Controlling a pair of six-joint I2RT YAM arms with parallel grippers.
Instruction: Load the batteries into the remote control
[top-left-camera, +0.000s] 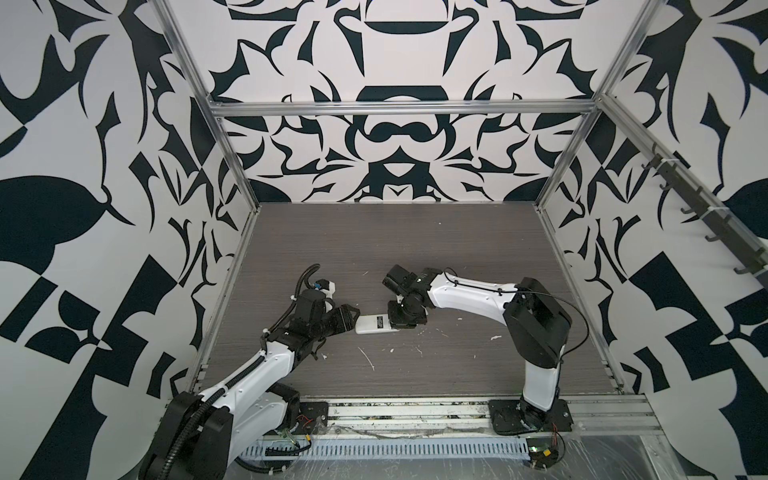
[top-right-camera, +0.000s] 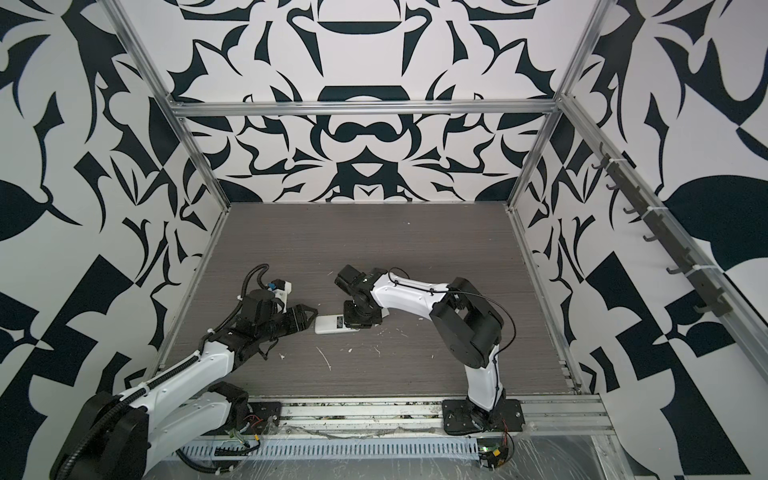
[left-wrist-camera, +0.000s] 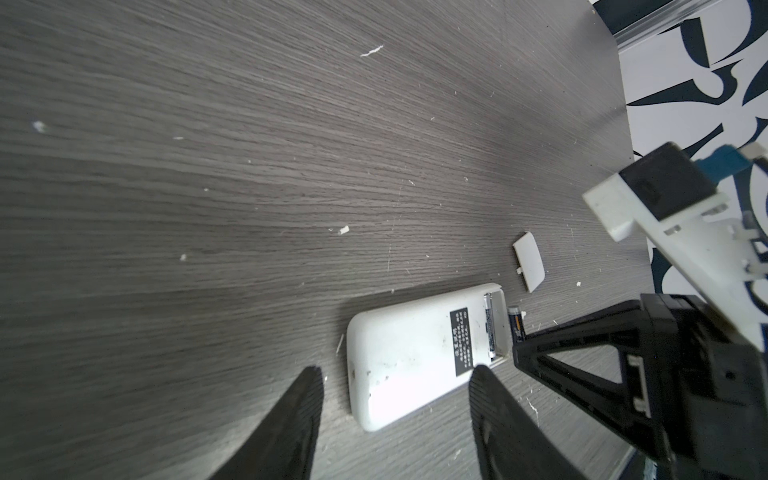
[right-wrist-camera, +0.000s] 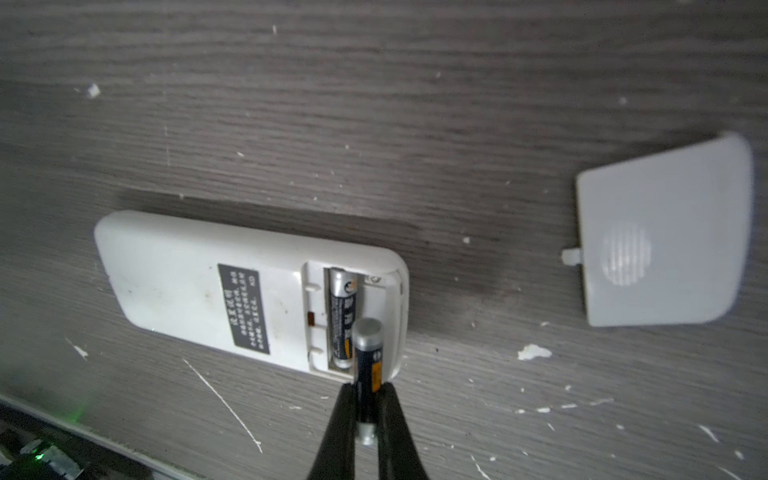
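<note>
Right gripper (right-wrist-camera: 366, 399) clamps the second battery (right-wrist-camera: 368, 353), tilted over the empty slot of the remote control (right-wrist-camera: 187, 282), which lies back-up; first battery (right-wrist-camera: 343, 316) is seated. Left gripper (left-wrist-camera: 395, 370) stands open and empty at the opposite end. Advice: seat one terminal first, then press flat.

Twin tabletop arms: the left arm (top-left-camera: 257, 370) and right arm (top-left-camera: 469, 291) wear white shells over black joints. Ribbed black conduit (top-left-camera: 299, 279) (cinched with white ties (top-left-camera: 294, 297)) runs along the left; a thin black cable (top-left-camera: 587, 327) arcs off the right. The right gripper (right-wrist-camera: 368, 392) has slim black fingers (right-wrist-camera: 334, 432).
</note>
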